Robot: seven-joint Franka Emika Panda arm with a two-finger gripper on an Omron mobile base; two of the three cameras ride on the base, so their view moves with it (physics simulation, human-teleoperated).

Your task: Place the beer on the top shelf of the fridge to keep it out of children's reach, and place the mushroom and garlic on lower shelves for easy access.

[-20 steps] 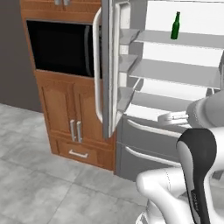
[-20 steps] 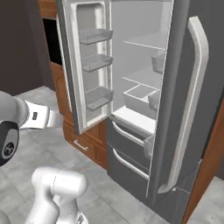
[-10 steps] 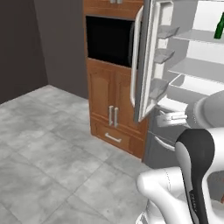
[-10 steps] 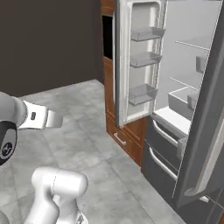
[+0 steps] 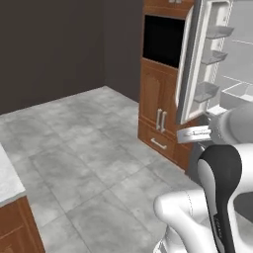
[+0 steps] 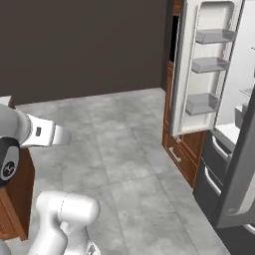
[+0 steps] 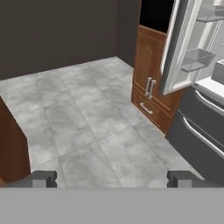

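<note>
fridge wide open, gripper empty over the floor

so the fridge [image 5: 217, 59] sits off to the right with its left door [image 6: 201, 64] swung wide open, clear door bins [image 6: 203, 103] stacked down the inside of it. the white interior shows past the door edge in the left base view, with a bit of the pale shelf panels [image 5: 237, 94] visible at the far right. can't make out the beer, mushroom or garlic anywhere on them from these angles.

right next to the fridge is the wood cabinet column with the black-fronted oven [image 5: 163, 40] built in, cabinet doors and a drawer [image 7: 148, 109] below it. dark grey freezer drawers [image 7: 203, 131] sit under the fridge's open section.

the gripper [image 7: 113, 178] has its two dark finger tips spread far apart, jaws wide, nothing between them. it looks out over the grey tiled floor [image 5: 84, 148], well apart from the fridge.

a bit of pale counter [image 5: 7, 178] on a wood cabinet sits at the lower left of the left base view. dark wall [image 6: 79, 45] behind everything.
</note>
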